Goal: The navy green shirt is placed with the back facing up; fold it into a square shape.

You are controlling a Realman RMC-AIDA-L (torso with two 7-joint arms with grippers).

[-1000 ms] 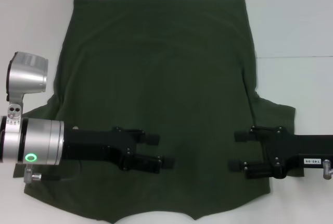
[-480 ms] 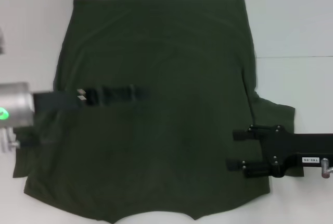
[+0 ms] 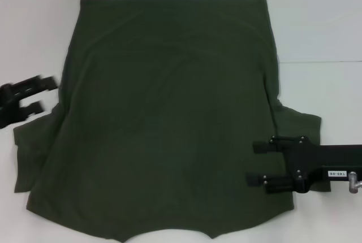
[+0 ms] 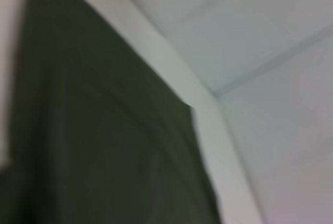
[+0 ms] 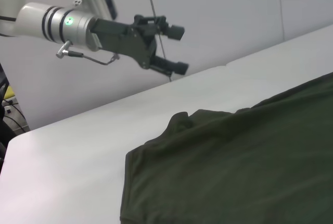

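— Head view: what changed?
— My left end effector [image 3: 35, 96], fingers apart, swung off the navy green shirt [image 3: 169, 118] to its left sleeve. My right end effector [image 3: 261, 164] stays open over the right side. Shirt lies flat on the surface [image 3: 322, 28]; folding hasn't begun.

Head view: looks steeply down from above onto the white table [image 3: 322, 22], taking in nearly the whole navy green shirt [image 3: 169, 118], its neckline at the near frame edge. The left gripper [image 3: 35, 94] enters at the shirt's left edge, the right gripper [image 3: 259, 163] at its right.

Left wrist view: close to the shirt [image 4: 99, 151], looking obliquely along its edge toward the table [image 4: 270, 78] (blurred; own fingers not visible).

Right wrist view: low and near the table [image 5: 78, 146], facing across the shirt [image 5: 239, 166] toward the robot's left side, catching the left gripper [image 5: 178, 49] raised above the table's far edge.

All three views share the shirt and the table; the left gripper appears in the head and right wrist views.
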